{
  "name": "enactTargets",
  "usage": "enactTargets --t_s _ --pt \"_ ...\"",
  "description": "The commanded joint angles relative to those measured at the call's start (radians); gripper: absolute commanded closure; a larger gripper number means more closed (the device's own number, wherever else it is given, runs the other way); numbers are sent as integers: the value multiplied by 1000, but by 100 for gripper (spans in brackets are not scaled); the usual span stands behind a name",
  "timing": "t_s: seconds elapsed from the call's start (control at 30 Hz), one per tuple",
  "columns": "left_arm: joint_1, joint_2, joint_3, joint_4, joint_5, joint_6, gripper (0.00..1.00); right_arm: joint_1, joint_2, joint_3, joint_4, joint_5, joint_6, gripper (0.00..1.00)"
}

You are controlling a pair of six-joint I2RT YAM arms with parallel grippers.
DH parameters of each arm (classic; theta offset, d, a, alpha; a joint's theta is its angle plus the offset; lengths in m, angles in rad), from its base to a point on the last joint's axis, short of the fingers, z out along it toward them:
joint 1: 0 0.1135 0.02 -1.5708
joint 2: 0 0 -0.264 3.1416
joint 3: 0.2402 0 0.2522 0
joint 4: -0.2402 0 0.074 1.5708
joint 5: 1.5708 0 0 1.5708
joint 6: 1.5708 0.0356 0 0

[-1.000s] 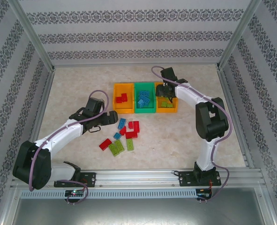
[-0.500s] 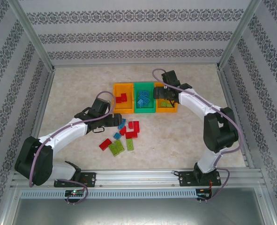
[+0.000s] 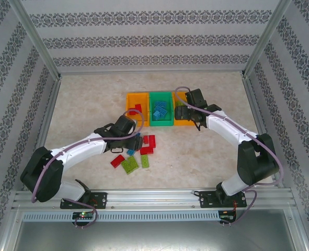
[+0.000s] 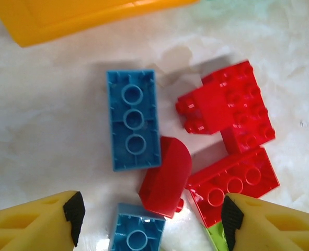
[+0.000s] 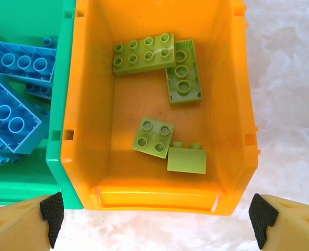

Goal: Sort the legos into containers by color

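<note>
The marbled table (image 3: 212,157) carries three bins touching in a row: a left orange bin (image 3: 130,99) with red bricks (image 3: 135,110), a green bin (image 5: 65,120) with blue bricks (image 5: 13,117), and a right orange bin (image 5: 232,104) holding four lime bricks (image 5: 144,52). The right hand (image 5: 155,213) hangs over the near wall of that right orange bin, its jaws wide and empty. The left hand (image 4: 151,217) hovers with jaws spread, holding nothing, over the loose legos (image 3: 138,157) lying near the bins, among them a blue brick (image 4: 132,119) touching a rounded red piece (image 4: 167,178).
</note>
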Motion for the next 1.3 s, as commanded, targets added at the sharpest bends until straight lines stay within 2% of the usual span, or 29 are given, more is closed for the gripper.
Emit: enactTargets --t_s 0.0,1.0,1.17,1.27 --pt "-31 20 33 -45 -39 55 30 5 -14 -15 21 11 9 5" --pt "-49 185 76 -6 2 78 63 -1 -8 -31 37 7 19 4" --pt "-49 190 79 -2 11 72 64 -4 -11 -36 40 7 20 4" --pt "-49 197 81 -6 9 70 61 -8 -14 -37 40 5 20 4"
